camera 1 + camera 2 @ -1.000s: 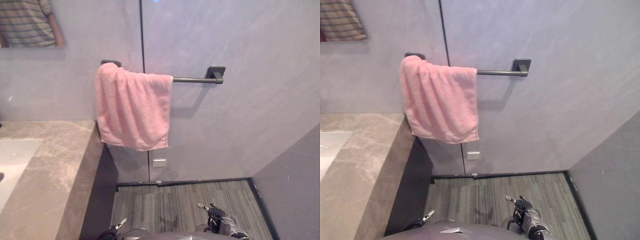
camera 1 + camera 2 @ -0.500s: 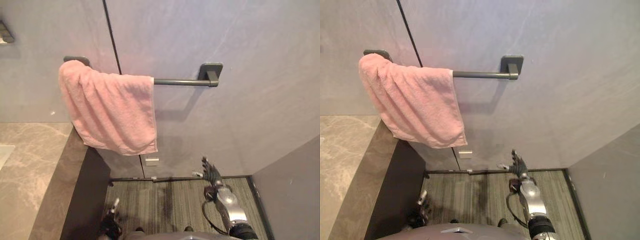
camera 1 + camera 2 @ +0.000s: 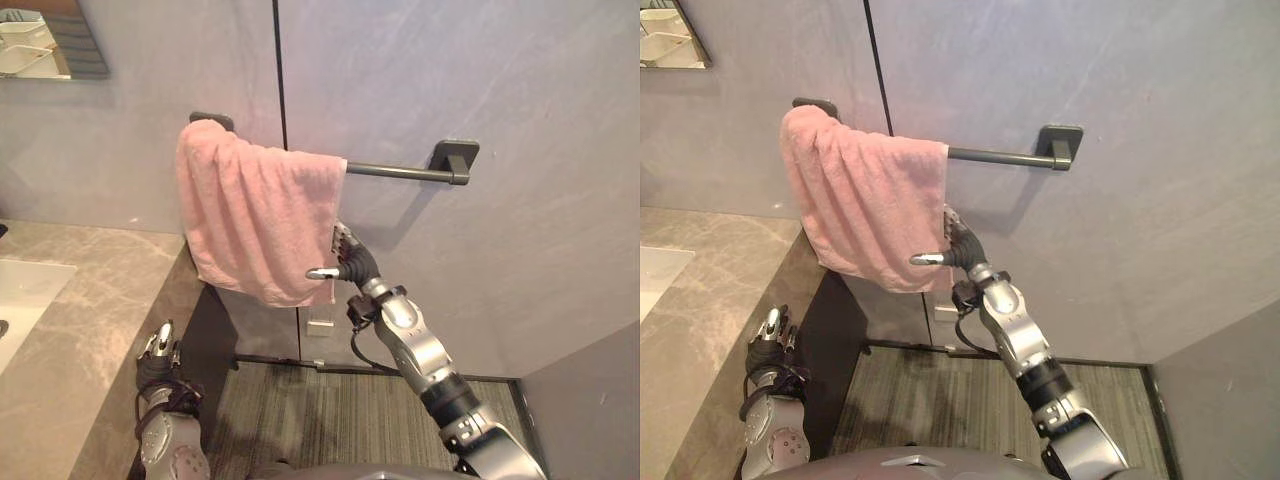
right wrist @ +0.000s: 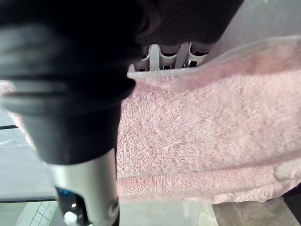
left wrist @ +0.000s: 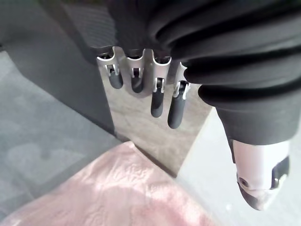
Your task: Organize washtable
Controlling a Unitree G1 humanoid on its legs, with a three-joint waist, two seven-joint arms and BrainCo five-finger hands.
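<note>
Pink towel (image 3: 255,215) on bar (image 3: 400,171); R hand (image 3: 350,262) fingers behind its edge, grip unclear; L hand (image 3: 158,352) fingers slack.

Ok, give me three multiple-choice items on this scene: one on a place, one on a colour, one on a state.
1. Where does the towel hang?
A. over the rail
B. on the counter
C. on the floor
2. What colour is the towel?
A. white
B. blue
C. pink
3. How is the left hand?
A. shut on the towel
B. open, holding nothing
C. shut on the rail

Answers: 1 A, it drapes the wall rail's left end; 2 C, it is plainly pink; 3 B, its fingers are straight and apart from the towel.
</note>
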